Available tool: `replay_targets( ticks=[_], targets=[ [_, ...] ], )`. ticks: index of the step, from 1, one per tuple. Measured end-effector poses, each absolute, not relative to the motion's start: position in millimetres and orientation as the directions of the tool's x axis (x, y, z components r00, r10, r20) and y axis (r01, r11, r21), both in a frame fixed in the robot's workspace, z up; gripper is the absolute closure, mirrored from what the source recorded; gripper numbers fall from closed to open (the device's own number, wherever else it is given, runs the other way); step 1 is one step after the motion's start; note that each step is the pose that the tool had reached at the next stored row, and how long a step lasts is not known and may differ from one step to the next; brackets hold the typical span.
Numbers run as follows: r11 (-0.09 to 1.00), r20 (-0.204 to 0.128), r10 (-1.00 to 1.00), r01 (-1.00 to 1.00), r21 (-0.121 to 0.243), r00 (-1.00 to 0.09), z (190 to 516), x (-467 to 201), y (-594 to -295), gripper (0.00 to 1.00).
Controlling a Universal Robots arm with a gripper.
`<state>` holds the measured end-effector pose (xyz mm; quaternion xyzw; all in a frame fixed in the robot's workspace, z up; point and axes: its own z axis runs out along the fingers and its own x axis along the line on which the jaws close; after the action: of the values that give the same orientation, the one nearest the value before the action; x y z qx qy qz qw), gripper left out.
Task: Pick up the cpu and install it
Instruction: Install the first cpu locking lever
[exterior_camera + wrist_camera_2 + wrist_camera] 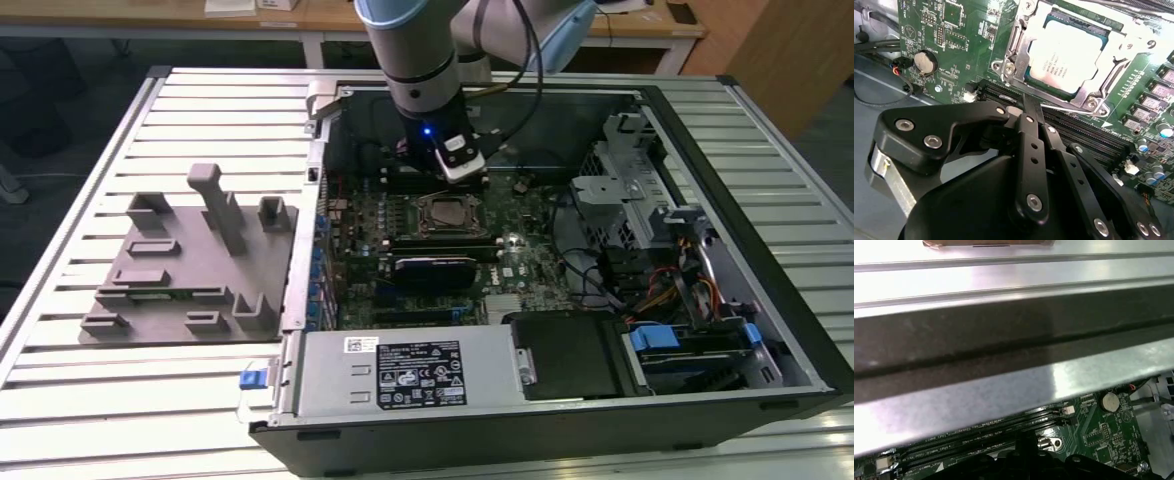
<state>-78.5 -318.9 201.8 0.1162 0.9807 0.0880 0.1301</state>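
The cpu (1066, 55) is a flat square chip with a silver-white top. It lies inside the metal-framed socket (1019, 37) on the green motherboard, and in the exterior view it sits mid-board (445, 213). My gripper (461, 170) hangs just behind the socket, over the memory slots. In the second wrist view its black fingers (1026, 130) come together at a narrow tip (1030, 103) beside the socket's edge. It is shut, nothing shows between the fingers, and the tip stands apart from the cpu.
The open computer case (747, 300) lies on a slatted white table. A grey moulded fixture (187, 260) sits at the exterior view's left. Power supply (400, 375), drive cage (627, 190) and cables ring the board. The case's metal wall (1014, 340) runs close behind the gripper.
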Motion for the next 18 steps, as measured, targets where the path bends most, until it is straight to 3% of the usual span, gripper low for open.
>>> replay_targets(
  ticks=[18],
  targets=[
    [0.926,-0.235,0.362,0.319,0.203,-0.902,199.2,-84.4,-313.3,0.89]
  ],
)
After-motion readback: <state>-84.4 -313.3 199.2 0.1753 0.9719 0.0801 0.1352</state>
